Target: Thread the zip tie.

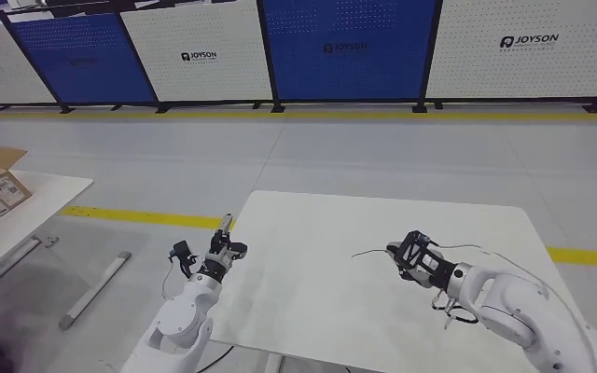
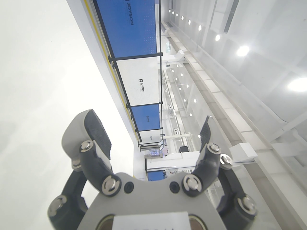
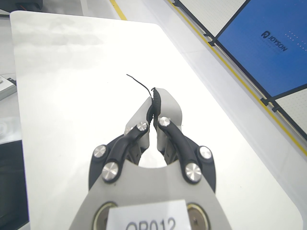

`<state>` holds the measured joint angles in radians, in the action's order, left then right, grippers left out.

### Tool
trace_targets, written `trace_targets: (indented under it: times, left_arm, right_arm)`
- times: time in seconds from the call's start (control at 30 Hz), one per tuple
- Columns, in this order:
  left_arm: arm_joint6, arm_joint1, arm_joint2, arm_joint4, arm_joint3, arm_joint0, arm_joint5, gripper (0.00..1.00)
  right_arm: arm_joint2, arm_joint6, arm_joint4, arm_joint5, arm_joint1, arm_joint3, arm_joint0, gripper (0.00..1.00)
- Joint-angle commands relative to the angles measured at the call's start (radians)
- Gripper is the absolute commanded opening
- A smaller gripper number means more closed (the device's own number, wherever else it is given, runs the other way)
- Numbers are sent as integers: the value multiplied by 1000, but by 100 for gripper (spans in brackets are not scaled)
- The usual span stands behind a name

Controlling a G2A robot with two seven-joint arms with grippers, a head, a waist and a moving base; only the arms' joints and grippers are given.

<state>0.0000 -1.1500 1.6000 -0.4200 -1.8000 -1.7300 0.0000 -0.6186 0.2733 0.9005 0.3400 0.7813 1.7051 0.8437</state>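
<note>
Over the right side of the white rounded tabletop (image 1: 326,308): your right hand (image 1: 410,254) (image 3: 153,94) is clamped on the thin black plastic zip tie (image 3: 138,84) (image 1: 368,252). The strap is pinched at the pad tips, and its free end juts out past them above the surface.
Left hand: your left hand (image 1: 222,241) (image 2: 151,125) sits at the tabletop's left edge, well apart from the tie. Its fingers (image 2: 98,130) are spread wide with nothing between them.
Risk, slipping: the grip is narrow and at the tips only, so a tug or twist could probably pull the strap loose.
Risk, aiming: the free end curves and looks springy, so it may glance off the slot. You cannot tell where the tie's head lies.
Risk, handover: if your left hand closes off-line, it could knock the strap aside.
Writing: the blue and white perforated panels (image 1: 350,47) each carry a logo with a word mark. A white sticker (image 3: 148,216) on the right wrist shows cut-off characters. The word mark reads JOYSON, and the sticker's characters end in 012.
</note>
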Motion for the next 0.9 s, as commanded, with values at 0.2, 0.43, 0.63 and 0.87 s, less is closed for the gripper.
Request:
trace_targets:
  times: [0.2,0.43,0.63,0.87]
  left_arm:
    - [0,0,0,0,0,0,0,100]
    - [0,0,0,0,0,0,0,100]
    - [0,0,0,0,0,0,0,100]
    - [0,0,0,0,0,0,0,100]
  right_arm:
    - [-2,1,1,0,0,2,2,0]
    - [-8,-22,20,0,1,3,8,0]
    - [43,-224,215,0,1,12,-5,0]
    - [171,-421,355,0,-10,-53,-70,0]
